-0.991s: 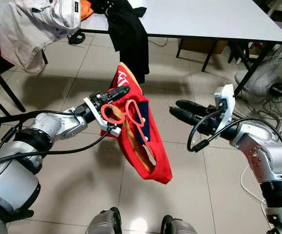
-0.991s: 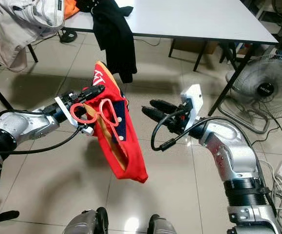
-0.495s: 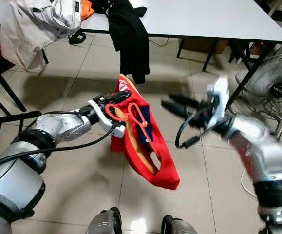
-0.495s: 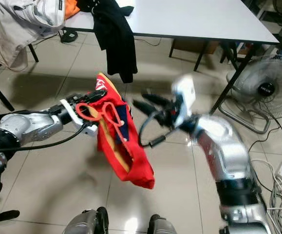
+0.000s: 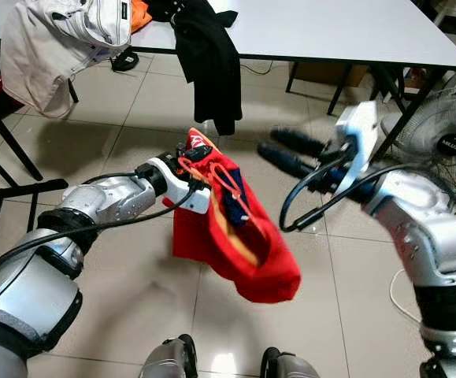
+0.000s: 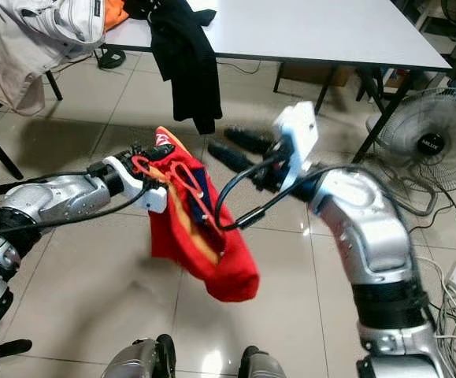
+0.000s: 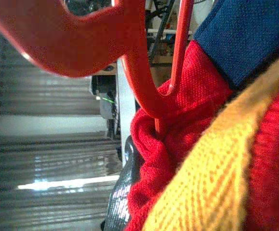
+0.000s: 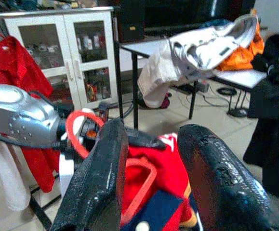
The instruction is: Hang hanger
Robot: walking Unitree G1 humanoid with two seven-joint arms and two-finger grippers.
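1. Red plastic hanger (image 5: 216, 179): you see it held up in the air over the tiled floor (image 5: 133, 268), in front of the robot, carrying a red garment (image 5: 239, 240) with yellow trim and a navy panel.
2. Left gripper (image 5: 194, 151): you find it at the hanger's upper end, its black fingers pressed together on the hanger and on bunched red cloth; the left wrist view shows the red hook (image 7: 129, 53) crossing close to the lens with knit fabric packed against it.
3. Right gripper (image 5: 283, 151): it hovers just beside the garment, apart from it, its two long black fingers spread and pointing toward the hanger. In the right wrist view you look between those fingers (image 8: 98, 183) at the red hanger loop and the garment.
4. White table (image 5: 330, 31): it stands well beyond the hanger, with a black garment (image 5: 212, 63) draped over its near edge and a beige jacket (image 5: 54, 47) hanging at its left end.
5. Floor fan (image 5: 452, 142): it stands on the floor at the robot's right.
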